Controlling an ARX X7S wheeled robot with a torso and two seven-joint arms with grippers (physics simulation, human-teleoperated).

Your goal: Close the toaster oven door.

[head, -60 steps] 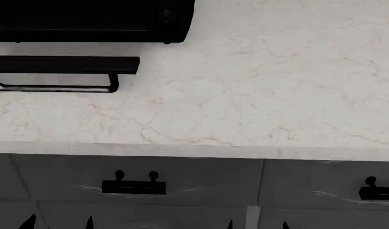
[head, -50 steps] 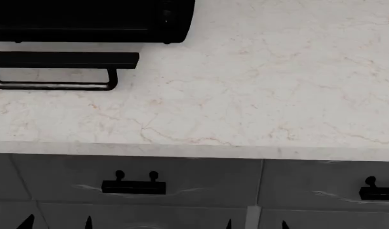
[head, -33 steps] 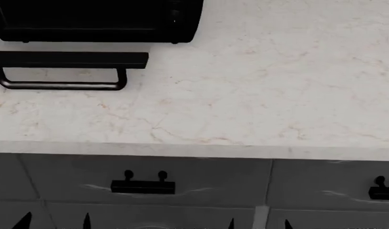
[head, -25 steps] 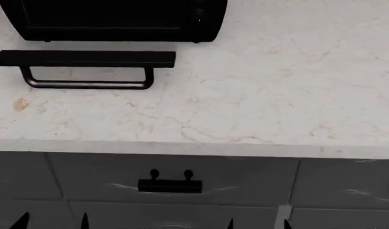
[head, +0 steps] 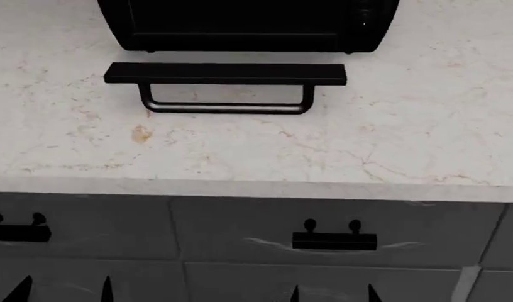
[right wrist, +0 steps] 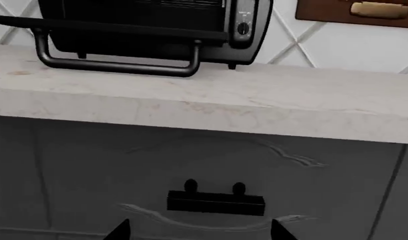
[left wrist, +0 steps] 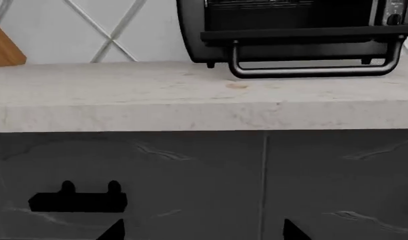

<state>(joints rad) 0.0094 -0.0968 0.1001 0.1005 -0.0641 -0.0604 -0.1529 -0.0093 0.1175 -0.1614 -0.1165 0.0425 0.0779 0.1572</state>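
Note:
The black toaster oven (head: 248, 25) stands at the back of the counter. Its door (head: 224, 73) hangs open, lying flat out toward me, with the U-shaped bar handle (head: 226, 107) at its front edge. The oven (left wrist: 291, 15) and door (left wrist: 304, 35) show in the left wrist view. They also show in the right wrist view, oven (right wrist: 150, 15) and door (right wrist: 110, 27), with the knob panel (right wrist: 244, 25). My left gripper (head: 63, 290) (left wrist: 202, 232) and right gripper (head: 332, 293) (right wrist: 200, 231) are open and empty, low in front of the grey drawer fronts, well short of the door.
The marble counter (head: 239, 151) has a front edge above grey drawers with small black handles (head: 334, 240) (head: 13, 233). A small brown stain (head: 141, 133) lies left of the door handle. A wooden board (left wrist: 4, 47) leans at the wall; a wooden shelf (right wrist: 357, 10) hangs right of the oven.
The head view has swung to the left, so the oven and its open door now sit in the middle of the view. The door rose slightly at first, then stayed down.

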